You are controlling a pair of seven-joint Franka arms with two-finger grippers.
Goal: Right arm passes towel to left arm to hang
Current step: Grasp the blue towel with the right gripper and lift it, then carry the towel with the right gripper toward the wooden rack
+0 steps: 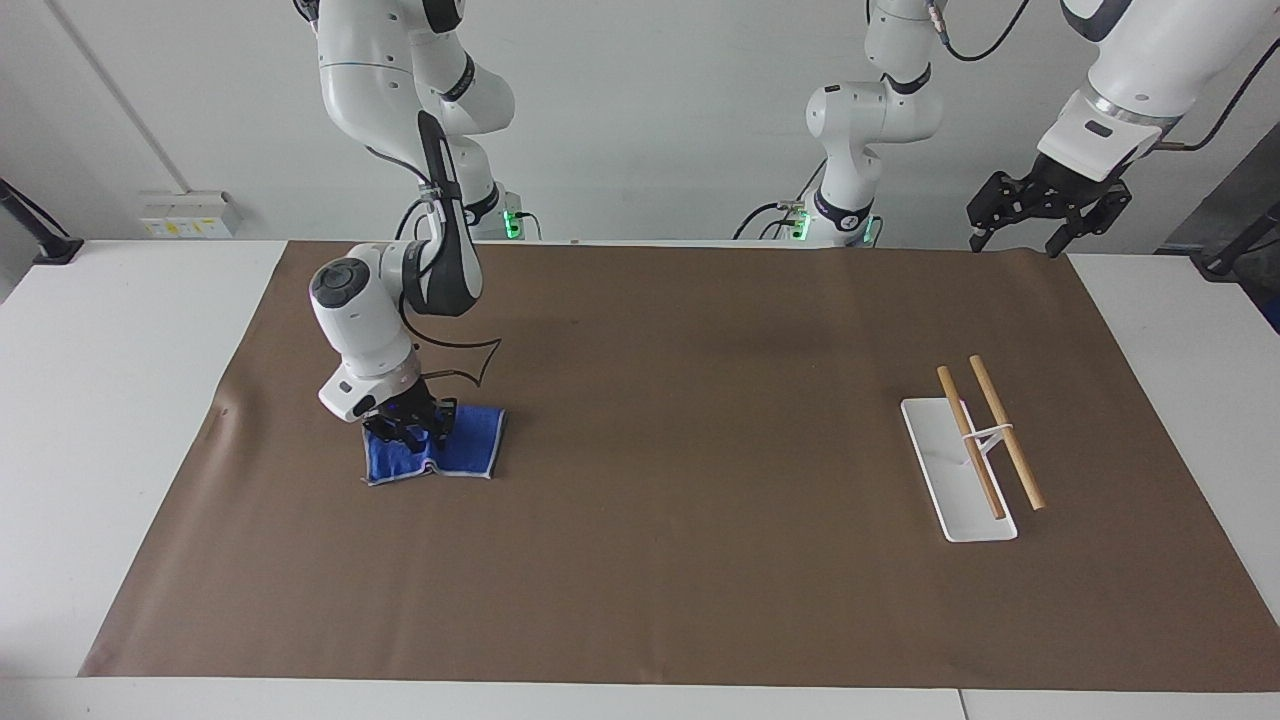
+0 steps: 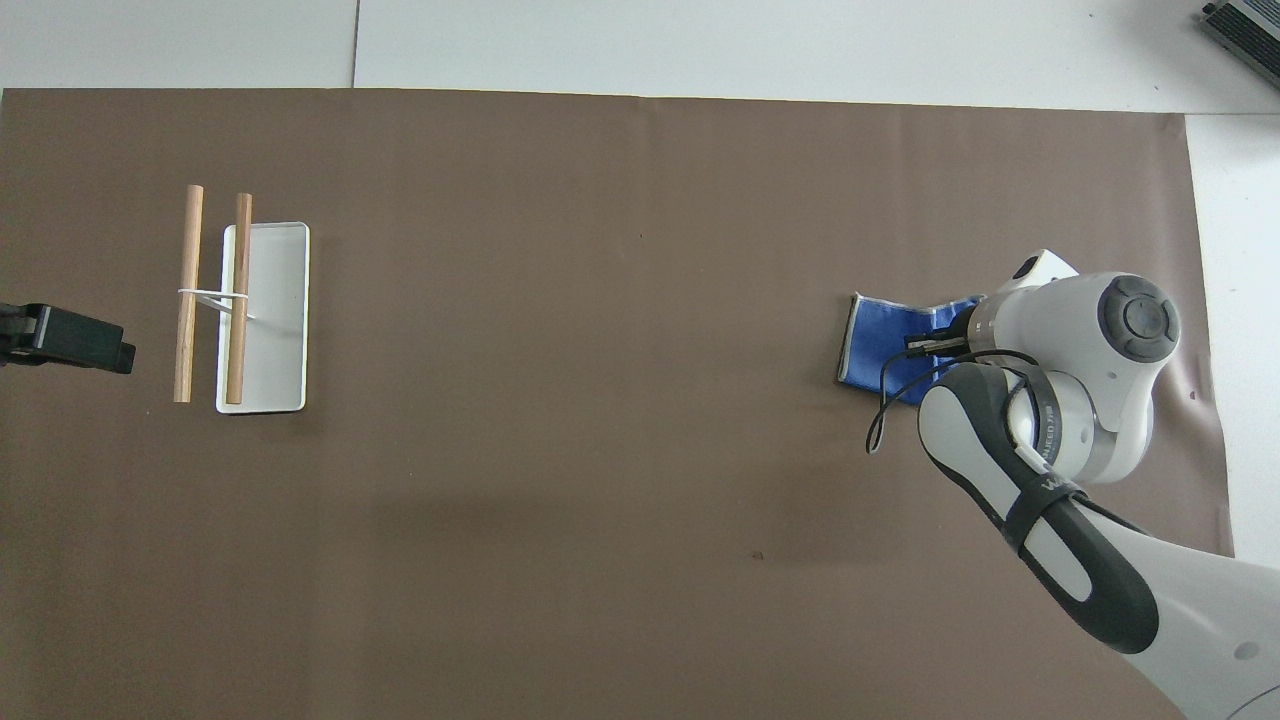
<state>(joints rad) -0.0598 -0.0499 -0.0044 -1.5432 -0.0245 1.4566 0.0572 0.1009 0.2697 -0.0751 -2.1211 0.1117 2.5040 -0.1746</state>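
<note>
The blue towel [image 1: 465, 445] [image 2: 880, 345] lies on the brown mat toward the right arm's end of the table, bunched up in its middle. My right gripper [image 1: 412, 432] is down on it, shut on a pinch of the cloth; the wrist covers part of the towel in the overhead view. The rack [image 1: 958, 470] [image 2: 262, 320], a white base carrying two wooden rods [image 1: 990, 430] [image 2: 212, 295], stands toward the left arm's end. My left gripper [image 1: 1045, 205] hangs open in the air over the mat's edge by the robots, only its tip [image 2: 70, 340] showing from overhead.
The brown mat [image 1: 680, 450] covers most of the white table [image 1: 110, 400]. A wide bare stretch of mat lies between the towel and the rack. A loose black cable [image 2: 885, 420] loops off the right wrist.
</note>
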